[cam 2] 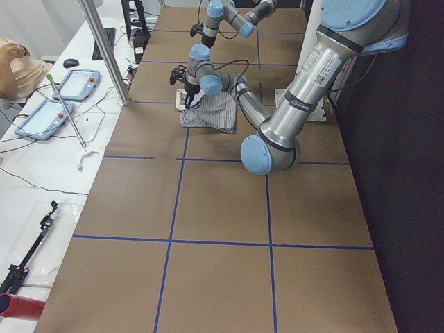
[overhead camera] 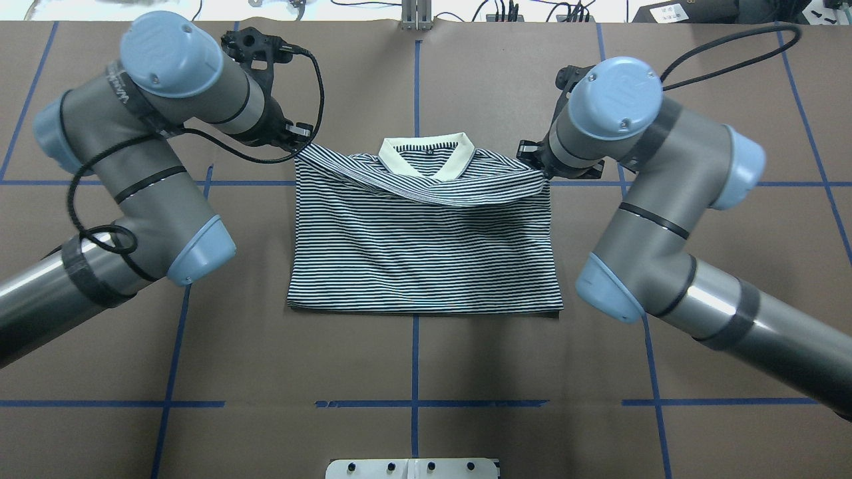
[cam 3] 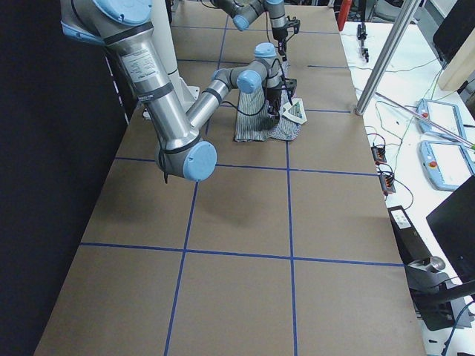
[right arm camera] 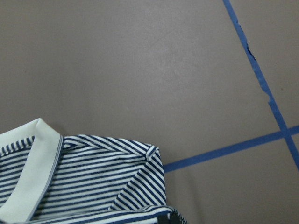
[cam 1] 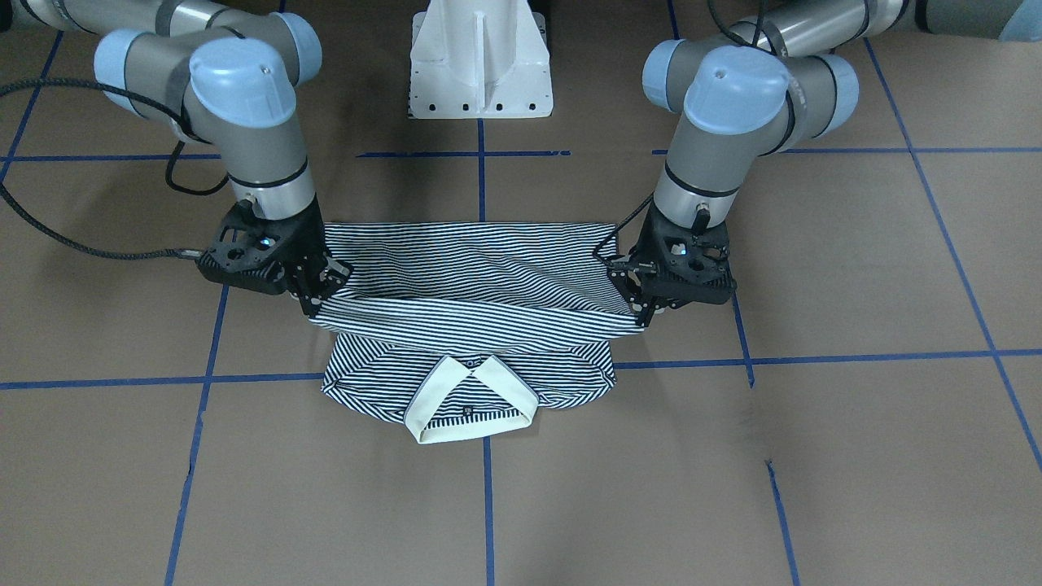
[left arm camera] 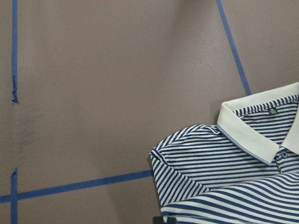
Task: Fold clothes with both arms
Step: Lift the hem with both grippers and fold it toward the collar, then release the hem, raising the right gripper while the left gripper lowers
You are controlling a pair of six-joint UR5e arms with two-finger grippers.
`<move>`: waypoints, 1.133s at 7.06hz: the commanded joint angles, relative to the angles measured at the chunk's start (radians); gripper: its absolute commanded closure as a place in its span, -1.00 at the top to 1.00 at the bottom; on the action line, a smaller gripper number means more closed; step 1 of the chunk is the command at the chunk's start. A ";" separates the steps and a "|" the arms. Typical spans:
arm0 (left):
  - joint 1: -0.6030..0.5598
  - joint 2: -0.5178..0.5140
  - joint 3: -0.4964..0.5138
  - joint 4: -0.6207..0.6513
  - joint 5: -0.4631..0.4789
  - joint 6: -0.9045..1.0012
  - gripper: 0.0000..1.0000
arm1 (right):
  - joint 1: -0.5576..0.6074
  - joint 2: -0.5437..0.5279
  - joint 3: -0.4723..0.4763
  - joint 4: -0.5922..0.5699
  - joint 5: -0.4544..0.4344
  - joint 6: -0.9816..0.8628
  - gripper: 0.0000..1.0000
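The striped polo shirt (overhead camera: 426, 246) lies on the brown table, its cream collar (overhead camera: 426, 153) on the far side from the robot. The lower part is doubled over the body. Its hem stretches in a taut band just short of the collar (cam 1: 472, 399). My left gripper (cam 1: 641, 313) is shut on one end of that band and also shows in the overhead view (overhead camera: 301, 148). My right gripper (cam 1: 316, 303) is shut on the other end (overhead camera: 540, 169). The wrist views show the shoulders (left arm camera: 210, 172) (right arm camera: 103, 172) lying below.
Blue tape lines (overhead camera: 416, 359) cross the table. The white pedestal base (cam 1: 480, 65) stands behind the shirt on the robot's side. A white bench with tablets (cam 2: 59, 100) and a person's arm (cam 2: 14, 66) runs along the far edge.
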 commanded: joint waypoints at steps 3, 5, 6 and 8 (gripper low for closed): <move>0.018 -0.008 0.236 -0.226 0.002 0.000 -1.00 | 0.000 0.035 -0.257 0.207 -0.049 -0.004 -1.00; 0.054 0.000 0.237 -0.230 0.054 0.002 -1.00 | 0.001 0.029 -0.259 0.209 -0.049 -0.022 -0.97; 0.056 0.003 0.234 -0.231 0.055 0.005 -0.04 | 0.000 0.025 -0.259 0.207 -0.054 -0.039 0.98; 0.053 0.044 0.140 -0.225 0.047 0.080 1.00 | 0.059 0.035 -0.243 0.207 0.002 -0.230 1.00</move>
